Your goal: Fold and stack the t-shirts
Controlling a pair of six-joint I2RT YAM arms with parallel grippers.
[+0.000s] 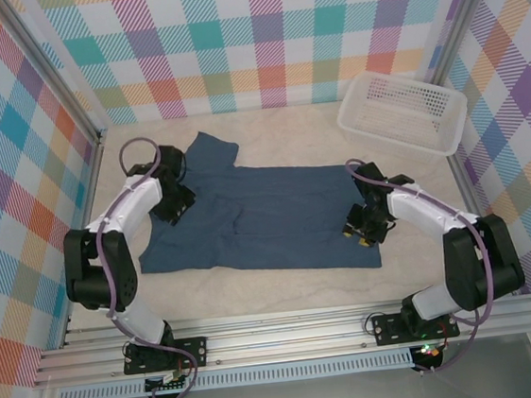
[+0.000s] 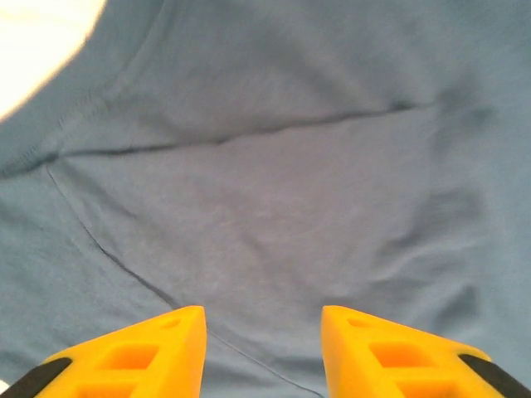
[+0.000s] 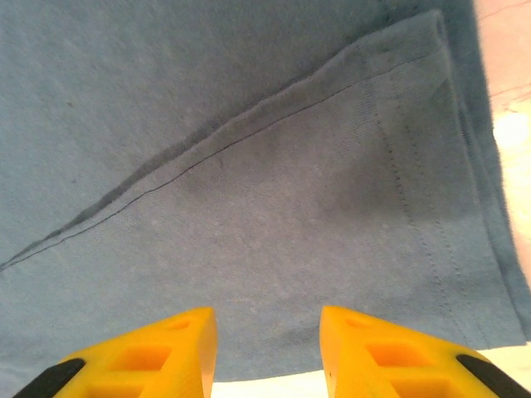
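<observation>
Fingers (image 2: 149,352) of the left gripper (image 2: 264,352) stand parted in the left wrist view. Nothing is between them, and the t-shirt (image 2: 274,207) lies beneath, a crease running across the view. In the right wrist view the right gripper (image 3: 267,352) is likewise spread and empty over a folded-over hemmed corner, with bare table (image 3: 514,50) at 2 o'clock. From above, the t-shirt lies mid-table, the basket (image 1: 403,108) at 2 o'clock. A pinch here may catch only the upper layer, and the fold would then drag crooked.
</observation>
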